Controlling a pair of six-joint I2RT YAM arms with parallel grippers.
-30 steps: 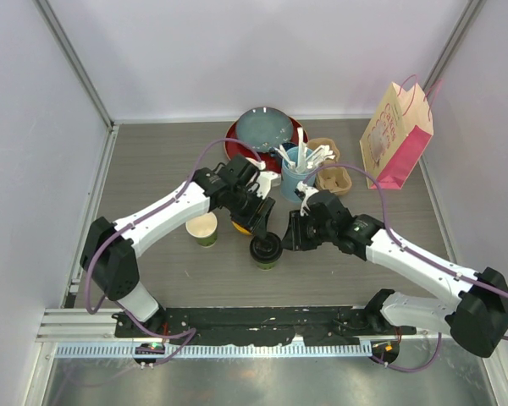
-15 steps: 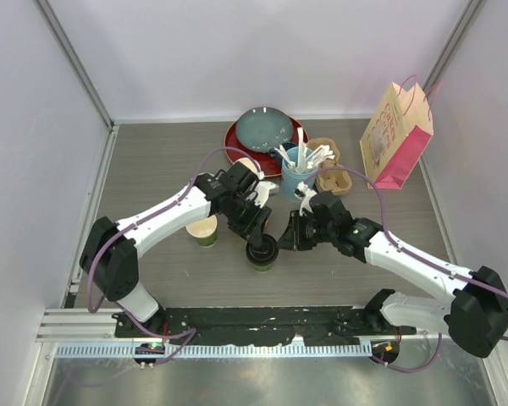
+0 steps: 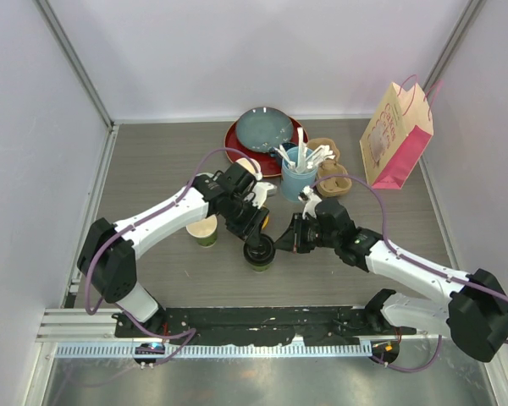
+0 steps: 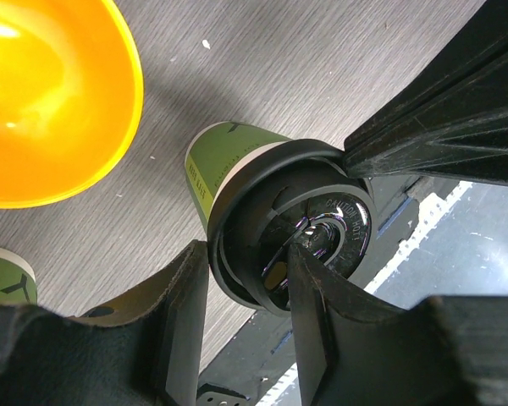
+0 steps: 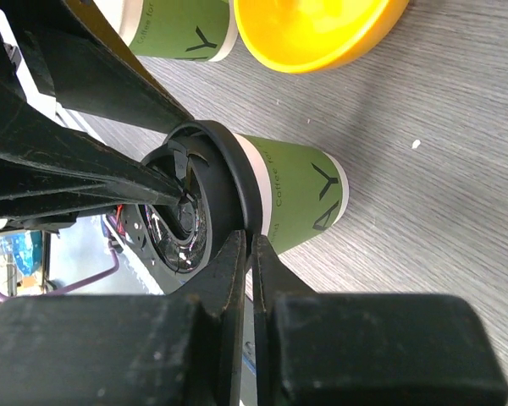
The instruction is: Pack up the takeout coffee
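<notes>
A dark green paper cup with a black lid (image 3: pixel 258 251) stands at the table's middle front. It also shows in the left wrist view (image 4: pixel 237 161) and the right wrist view (image 5: pixel 296 194). My left gripper (image 3: pixel 254 230) is part open, its fingers (image 4: pixel 182 313) straddling the left edge of the lid (image 4: pixel 313 228). My right gripper (image 3: pixel 286 242) is shut, its tips (image 5: pixel 237 254) against the lid's rim (image 5: pixel 237 186) from the right. A second green cup (image 3: pixel 205 228), open with a cream inside, stands to the left, apart from both grippers.
An orange bowl (image 4: pixel 42 93) lies just behind the cups, under my left arm. At the back are a blue plate on a red one (image 3: pixel 262 128), a light-blue cup of white utensils (image 3: pixel 298 173), a cardboard cup carrier (image 3: pixel 332 173) and a pink paper bag (image 3: pixel 396 135).
Both grippers closed in on the lidded cup, which shifted slightly left. My left gripper came down over the lid and my right gripper moved left to the rim.
</notes>
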